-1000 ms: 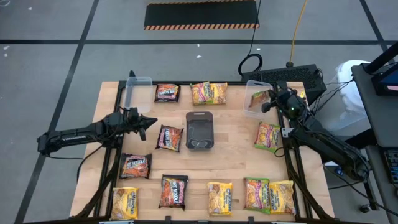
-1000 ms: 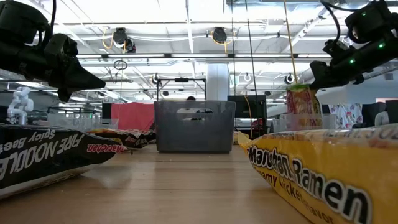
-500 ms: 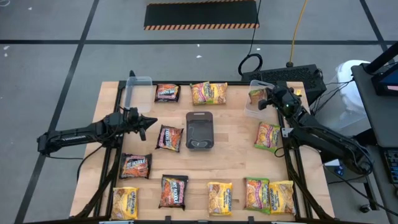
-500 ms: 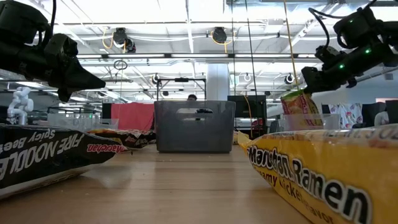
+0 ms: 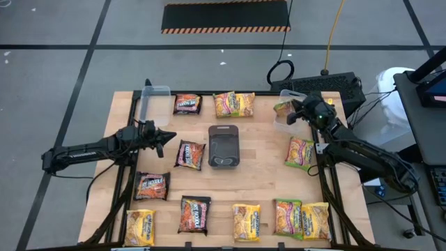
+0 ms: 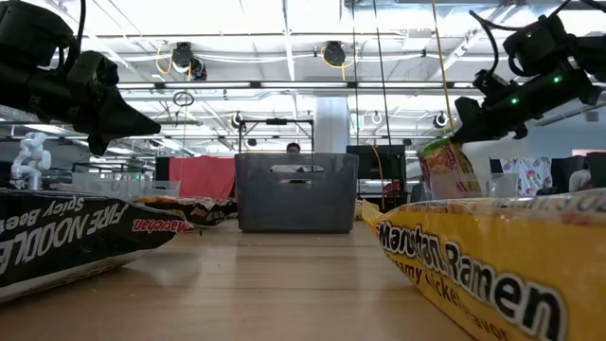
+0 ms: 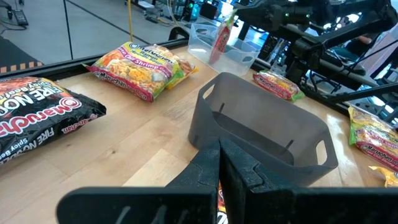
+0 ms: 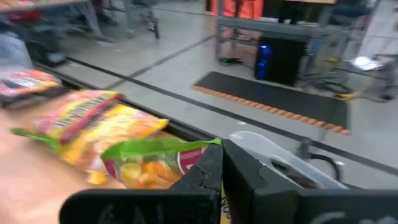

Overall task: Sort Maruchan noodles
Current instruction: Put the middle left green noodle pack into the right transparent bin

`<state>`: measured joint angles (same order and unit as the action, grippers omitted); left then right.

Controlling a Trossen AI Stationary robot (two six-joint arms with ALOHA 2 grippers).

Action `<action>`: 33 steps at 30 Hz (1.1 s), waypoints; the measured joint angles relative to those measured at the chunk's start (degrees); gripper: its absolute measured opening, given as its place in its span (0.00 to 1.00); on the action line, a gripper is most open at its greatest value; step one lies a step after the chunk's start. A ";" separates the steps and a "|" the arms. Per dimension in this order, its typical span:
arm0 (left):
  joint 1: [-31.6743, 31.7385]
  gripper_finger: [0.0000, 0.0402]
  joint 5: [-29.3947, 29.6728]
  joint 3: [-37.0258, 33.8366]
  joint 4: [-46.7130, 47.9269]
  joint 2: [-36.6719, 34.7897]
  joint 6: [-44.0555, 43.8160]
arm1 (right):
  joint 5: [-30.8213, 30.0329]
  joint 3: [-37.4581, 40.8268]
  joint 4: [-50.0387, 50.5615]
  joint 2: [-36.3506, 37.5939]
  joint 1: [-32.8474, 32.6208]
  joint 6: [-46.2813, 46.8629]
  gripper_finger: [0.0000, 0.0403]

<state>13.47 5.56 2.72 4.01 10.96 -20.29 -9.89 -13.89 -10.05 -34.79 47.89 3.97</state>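
My right gripper (image 5: 293, 111) is at the table's far right corner, shut on a green-edged orange-pink Maruchan packet (image 5: 282, 107) that hangs over a clear tub (image 5: 284, 123). The low view shows this packet (image 6: 445, 169) below the gripper (image 6: 466, 131). Several more noodle packets lie flat along the table's edges, dark ones (image 5: 189, 153) on the left and yellow ones (image 5: 246, 222) near the front. My left gripper (image 5: 167, 136) hovers at the left, shut and with nothing in it, pointing toward the dark grey tray (image 5: 224, 146). My right gripper pinches the packet's green top edge (image 8: 186, 148) between its two fingers, which come nearly level from the table's right side. The packet hangs below the fingertips, a little tilted, over the tub. Whether its lower end touches the tub cannot be told.
A second clear tub (image 5: 155, 102) stands at the far left corner. The grey tray sits in the table's middle with bare wood around it. Three packets (image 5: 234, 103) lie along the far edge, and one lies (image 5: 300, 151) just near of the right tub.
My right gripper has moved a little toward the table's left and far edge and dipped, carrying the green-edged packet with it. The packet hangs lower and more tilted over the tub than before.
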 joint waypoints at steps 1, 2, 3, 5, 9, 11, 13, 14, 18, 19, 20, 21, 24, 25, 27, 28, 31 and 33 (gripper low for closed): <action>0.01 0.01 0.02 0.00 0.00 0.00 0.00 | 0.61 0.00 0.07 0.40 0.02 0.37 0.00; 0.01 0.01 0.01 0.00 0.00 0.00 -0.01 | 0.90 0.00 0.10 0.80 0.03 0.64 0.00; 0.01 0.01 0.01 0.00 0.00 0.02 -0.02 | 1.01 0.00 0.09 1.18 0.03 1.05 0.00; 0.02 0.01 0.00 0.00 0.00 0.01 -0.11 | 1.15 0.00 0.28 1.95 0.01 1.80 0.00; 0.00 0.01 0.00 0.00 0.00 0.00 -0.16 | 1.16 -0.04 3.51 4.06 0.01 1.89 0.00; 0.01 0.01 0.01 0.00 0.00 0.01 -0.15 | 1.20 -0.04 6.23 5.27 0.01 2.32 0.00; 0.01 0.01 0.00 0.00 0.00 0.02 -0.15 | 1.72 -0.04 8.87 6.52 0.01 2.86 0.00; 0.00 0.01 0.00 0.00 0.00 0.00 -0.15 | 2.52 -0.04 10.11 7.22 0.01 2.88 0.00; 0.01 0.01 0.01 0.00 0.00 0.00 -0.13 | 2.95 -0.04 12.95 9.71 -1.05 2.91 0.00; 0.02 0.01 0.00 0.00 0.00 0.01 -0.13 | 2.96 -0.04 13.28 10.26 -1.56 2.90 0.00; 0.00 0.01 0.00 0.00 0.00 0.02 -0.13 | 3.02 -0.04 13.52 10.84 -2.07 2.91 0.00; 0.00 0.01 0.00 0.00 0.00 0.00 -0.13 | 3.12 -0.04 13.68 11.36 -2.67 3.07 0.00; 0.00 0.01 0.02 0.00 0.00 0.00 0.09 | 3.55 -0.04 14.18 12.59 -4.55 4.85 0.00; 0.01 0.01 0.01 0.00 0.00 0.02 0.10 | 3.89 -0.04 14.73 12.95 -5.19 5.28 0.00; 0.02 0.01 0.00 0.00 0.00 0.00 0.11 | 4.00 -0.04 16.02 13.41 -6.39 6.17 0.00; 0.00 0.01 0.00 0.00 0.00 0.01 0.11 | 4.00 -0.04 16.64 13.55 -6.96 6.50 0.00; 0.00 0.01 0.00 0.00 0.00 0.00 0.13 | 4.01 -0.04 18.14 13.70 -8.27 7.34 0.00; 0.00 0.01 0.01 0.00 0.00 0.01 0.13 | 4.02 -0.04 19.33 13.70 -9.00 7.72 0.00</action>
<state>13.47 5.57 2.72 4.01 10.97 -20.16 -5.87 -13.93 9.29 -21.09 38.90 11.69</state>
